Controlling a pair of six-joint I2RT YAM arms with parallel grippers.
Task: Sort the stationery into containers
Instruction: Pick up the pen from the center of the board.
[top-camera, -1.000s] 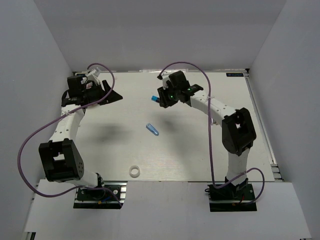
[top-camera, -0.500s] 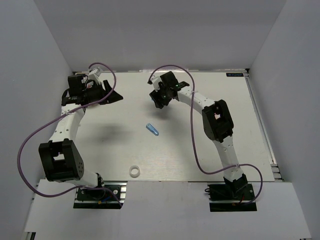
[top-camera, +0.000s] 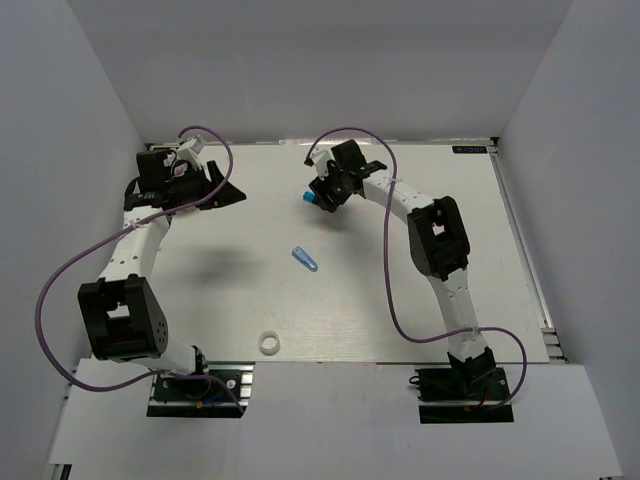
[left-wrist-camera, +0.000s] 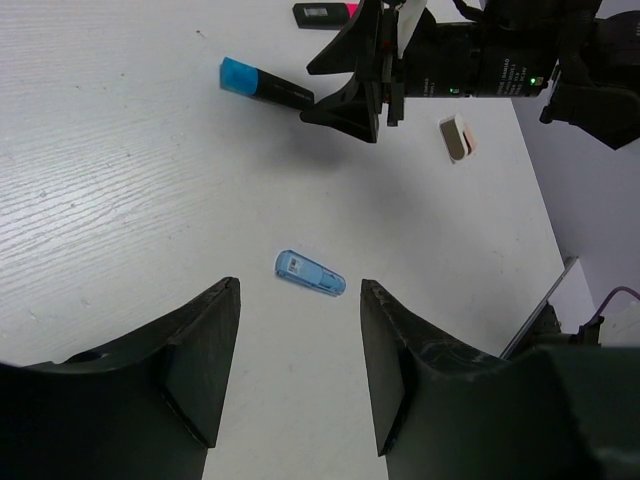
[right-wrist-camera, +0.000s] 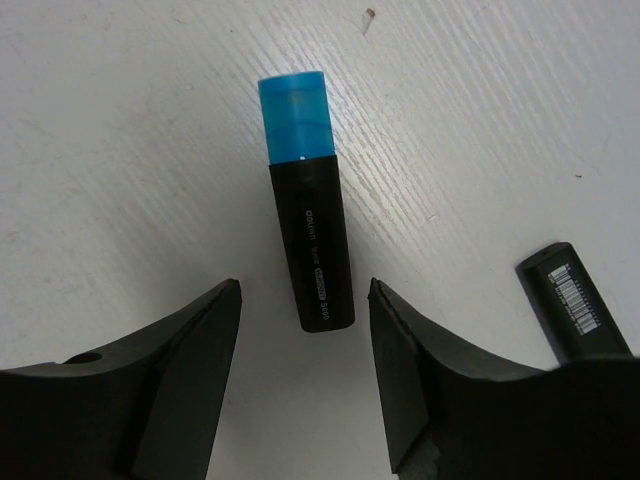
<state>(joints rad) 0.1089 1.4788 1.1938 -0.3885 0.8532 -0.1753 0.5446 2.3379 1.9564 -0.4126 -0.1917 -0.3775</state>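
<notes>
The right gripper (right-wrist-camera: 305, 290) stood open over the worktop (top-camera: 200, 300), its jaws spread wide and holding nothing. Just ahead of it, and reaching back into the gap between the fingertips, lay a stubby black marker (right-wrist-camera: 312, 245), flat on the surface and touching neither finger. Its long axis ran almost straight away from the gripper, in line with the finger faces, with the blue cap (right-wrist-camera: 293, 115) at the far end and the butt nearest the jaws. To my eye a closing stroke would cross its narrow width, so closing looked the main thing left to do.

Off to that gripper's right lay a second black item (right-wrist-camera: 572, 300), clear of the marker.

The left gripper (top-camera: 232, 192) was open too and empty, well apart from the marker; the right arm was plainly the nearer. Below and ahead of the left one lay the translucent blue tube (left-wrist-camera: 310, 275), and nearer the arm bases the white tape ring (top-camera: 267, 343). I could see no tub in any view.
</notes>
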